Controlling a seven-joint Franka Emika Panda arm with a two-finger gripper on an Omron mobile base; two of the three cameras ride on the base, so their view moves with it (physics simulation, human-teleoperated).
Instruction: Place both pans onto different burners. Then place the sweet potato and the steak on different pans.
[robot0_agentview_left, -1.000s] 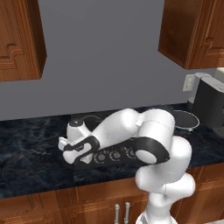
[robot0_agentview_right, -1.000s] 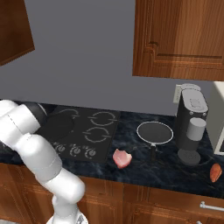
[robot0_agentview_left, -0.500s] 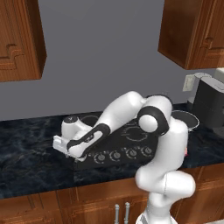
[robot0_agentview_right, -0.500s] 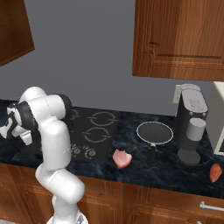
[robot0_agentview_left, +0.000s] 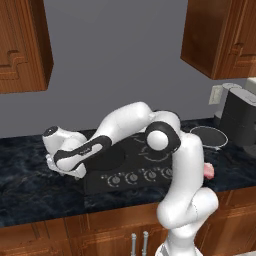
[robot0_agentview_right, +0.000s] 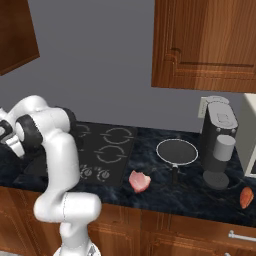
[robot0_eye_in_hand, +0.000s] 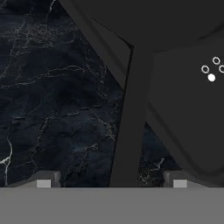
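Observation:
The matte black pan (robot0_agentview_left: 107, 157) sits on the front left burner of the black cooktop (robot0_agentview_right: 107, 150), and its long thin handle (robot0_eye_in_hand: 129, 131) reaches out over the counter. My gripper (robot0_eye_in_hand: 111, 183) is open, and the handle runs between the two spread fingertips (robot0_eye_in_hand: 43, 183) without touching them. In the left base view my gripper (robot0_agentview_left: 74, 171) hangs low at the cooktop's left edge. The silver-rimmed pan (robot0_agentview_right: 177, 151) rests on the counter to the right of the cooktop. The pink steak (robot0_agentview_right: 139, 181) lies near the front edge. The sweet potato (robot0_agentview_right: 245, 197) is at the far right.
A grey coffee machine (robot0_agentview_right: 220, 145) stands right of the rimmed pan. A row of knobs (robot0_agentview_left: 132, 176) lines the cooktop's front. Wooden cabinets (robot0_agentview_right: 205, 45) hang above. Dark marble counter (robot0_agentview_left: 30, 185) stretches left of the cooktop.
The jaws are wide open, with the black pan's handle between them. The arm has stretched further left and its elbow has risen.

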